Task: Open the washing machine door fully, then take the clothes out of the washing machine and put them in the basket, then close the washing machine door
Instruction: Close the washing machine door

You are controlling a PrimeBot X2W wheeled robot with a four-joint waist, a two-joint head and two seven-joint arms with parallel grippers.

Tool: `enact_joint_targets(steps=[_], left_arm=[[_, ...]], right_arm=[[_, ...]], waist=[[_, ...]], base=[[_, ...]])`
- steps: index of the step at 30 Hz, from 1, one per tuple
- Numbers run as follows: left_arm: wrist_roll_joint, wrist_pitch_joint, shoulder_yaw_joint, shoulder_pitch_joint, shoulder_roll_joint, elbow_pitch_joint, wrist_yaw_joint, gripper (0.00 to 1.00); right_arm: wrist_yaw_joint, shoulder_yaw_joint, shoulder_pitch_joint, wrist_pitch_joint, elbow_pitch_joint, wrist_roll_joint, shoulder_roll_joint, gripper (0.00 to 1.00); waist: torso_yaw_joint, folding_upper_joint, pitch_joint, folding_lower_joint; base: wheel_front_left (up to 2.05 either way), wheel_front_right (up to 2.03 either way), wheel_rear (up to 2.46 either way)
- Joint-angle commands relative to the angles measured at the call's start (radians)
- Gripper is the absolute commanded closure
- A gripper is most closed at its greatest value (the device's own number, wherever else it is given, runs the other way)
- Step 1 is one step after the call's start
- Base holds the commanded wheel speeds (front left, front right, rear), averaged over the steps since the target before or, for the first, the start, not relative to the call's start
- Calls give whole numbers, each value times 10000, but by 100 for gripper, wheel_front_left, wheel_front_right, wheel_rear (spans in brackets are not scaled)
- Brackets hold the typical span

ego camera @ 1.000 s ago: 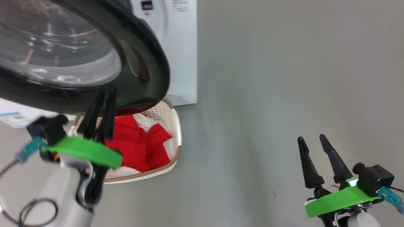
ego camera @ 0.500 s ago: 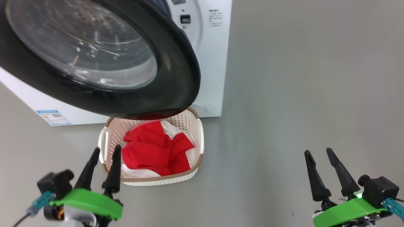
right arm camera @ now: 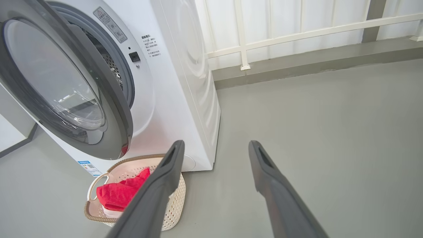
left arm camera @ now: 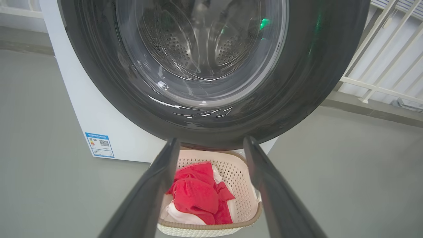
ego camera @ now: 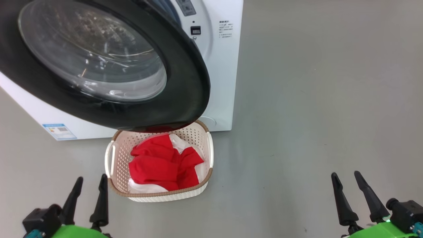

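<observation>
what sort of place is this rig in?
Likely a laundry or utility area, maybe a test space: a white front-loading washing machine on a bare grey floor, a basket of red clothes before it, and white railing behind.

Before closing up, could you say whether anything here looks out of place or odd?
Nothing stands out: the clothes lie inside the upright basket, which sits below the open washing machine door.

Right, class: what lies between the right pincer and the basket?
Bare grey floor, nothing else; the head view shows that stretch running from the basket to the open right pincer.
</observation>
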Motion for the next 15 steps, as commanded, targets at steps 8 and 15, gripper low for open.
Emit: enact_joint_targets(steps=[8, 15], left_arm=[[1338, -78, 1150, 712, 0, -1169, -58, 0], [1866, -78, 1430, 1344, -275, -1897, -58, 0]], right_arm=[[63, -217, 448, -65, -397, -71, -359, 0], [63, -489, 722, -65, -496, -79, -361, 0]], waist=[[-213, 0, -151, 0], [-163, 0, -321, 0]], base=[[0, 0, 0], [0, 0, 0]])
